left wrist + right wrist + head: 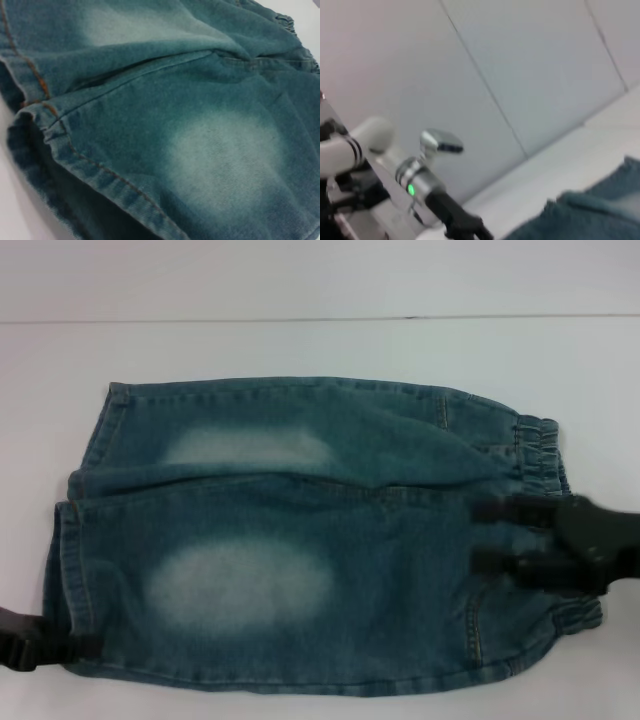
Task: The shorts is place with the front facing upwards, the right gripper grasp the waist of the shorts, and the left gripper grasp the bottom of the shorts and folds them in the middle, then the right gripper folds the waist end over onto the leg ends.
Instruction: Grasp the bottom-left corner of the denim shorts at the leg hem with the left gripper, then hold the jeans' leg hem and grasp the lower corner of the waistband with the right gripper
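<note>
Left gripper at shorts hem, fingers' state unclear; right gripper fingers spread over waistband.

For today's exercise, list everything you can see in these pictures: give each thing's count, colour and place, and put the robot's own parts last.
shorts: one, faded blue denim, flat on the table, waist toward the robot's right, leg ends toward its left.
table: one, white, under the shorts.
right gripper: one, black, over the waist end, fingers open.
left gripper: one, black, at the near leg hem by the head view's edge.
</note>
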Available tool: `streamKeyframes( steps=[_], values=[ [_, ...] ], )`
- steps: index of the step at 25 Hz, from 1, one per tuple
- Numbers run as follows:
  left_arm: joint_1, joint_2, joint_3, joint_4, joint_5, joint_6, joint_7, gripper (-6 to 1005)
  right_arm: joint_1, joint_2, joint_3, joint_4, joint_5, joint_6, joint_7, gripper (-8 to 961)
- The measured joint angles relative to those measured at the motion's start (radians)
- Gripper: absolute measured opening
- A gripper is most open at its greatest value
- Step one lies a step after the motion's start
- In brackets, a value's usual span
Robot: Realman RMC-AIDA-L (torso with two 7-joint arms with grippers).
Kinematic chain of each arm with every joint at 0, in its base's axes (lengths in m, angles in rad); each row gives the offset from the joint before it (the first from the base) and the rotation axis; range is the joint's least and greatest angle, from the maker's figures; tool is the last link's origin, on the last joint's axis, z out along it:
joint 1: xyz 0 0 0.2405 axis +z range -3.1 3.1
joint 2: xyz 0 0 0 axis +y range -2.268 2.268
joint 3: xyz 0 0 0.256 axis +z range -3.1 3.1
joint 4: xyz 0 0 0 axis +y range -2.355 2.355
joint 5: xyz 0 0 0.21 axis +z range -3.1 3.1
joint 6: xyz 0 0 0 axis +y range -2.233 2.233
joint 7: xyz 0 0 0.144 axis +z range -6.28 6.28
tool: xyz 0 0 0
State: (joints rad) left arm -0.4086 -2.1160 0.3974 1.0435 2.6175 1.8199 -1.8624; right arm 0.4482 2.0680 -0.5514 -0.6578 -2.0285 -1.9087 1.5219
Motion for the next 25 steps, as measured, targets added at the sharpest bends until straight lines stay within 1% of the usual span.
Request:
streamKeyframes(
  steps=[2,4,10,11,12,14,15,16,20,21,23,25],
  values=[
    [-0.002,-0.001,0.003,0.0,0.0,0.002,0.002,551,0.0,-0.007,0.052,0.001,0.0,-0.032,0.002,845],
    [-0.003,-0.001,0.01,0.0,-0.001,0.002,0.003,473,0.0,-0.018,0.102,0.007,0.001,-0.053,0.026,844],
    [-0.008,-0.005,0.018,0.003,-0.004,0.002,0.005,228,0.01,-0.069,0.18,0.024,0.007,-0.066,0.222,842],
    [-0.009,-0.007,0.024,0.014,-0.004,0.002,0.004,32,0.007,-0.079,0.191,0.023,0.01,-0.066,0.264,842],
    [-0.009,-0.009,0.025,0.02,-0.004,0.003,0.003,32,0.002,-0.09,0.203,0.022,0.013,-0.065,0.304,842],
    [-0.009,-0.013,0.025,0.028,-0.005,0.004,0.002,32,-0.011,-0.122,0.226,0.03,0.014,-0.058,0.375,841],
    [-0.009,-0.016,0.025,0.03,-0.004,0.004,0.002,32,-0.016,-0.133,0.231,0.033,0.013,-0.055,0.398,841],
    [-0.009,-0.017,0.025,0.031,-0.003,0.003,0.002,32,-0.024,-0.15,0.232,0.034,0.009,-0.055,0.426,841],
    [-0.011,-0.019,0.025,0.032,-0.004,0.002,0.0,31,-0.059,-0.204,0.234,0.014,-0.032,-0.033,0.524,839],
    [-0.013,-0.019,0.024,0.032,-0.005,0.002,0.0,31,-0.066,-0.214,0.234,0.008,-0.052,-0.018,0.531,839],
    [-0.018,-0.019,0.024,0.032,-0.006,0.003,-0.001,31,-0.073,-0.229,0.231,-0.005,-0.113,0.019,0.534,807],
    [-0.021,-0.02,0.026,0.031,-0.003,0.0,-0.001,31,-0.07,-0.231,0.228,-0.02,-0.193,0.059,0.528,774]
  ],
)
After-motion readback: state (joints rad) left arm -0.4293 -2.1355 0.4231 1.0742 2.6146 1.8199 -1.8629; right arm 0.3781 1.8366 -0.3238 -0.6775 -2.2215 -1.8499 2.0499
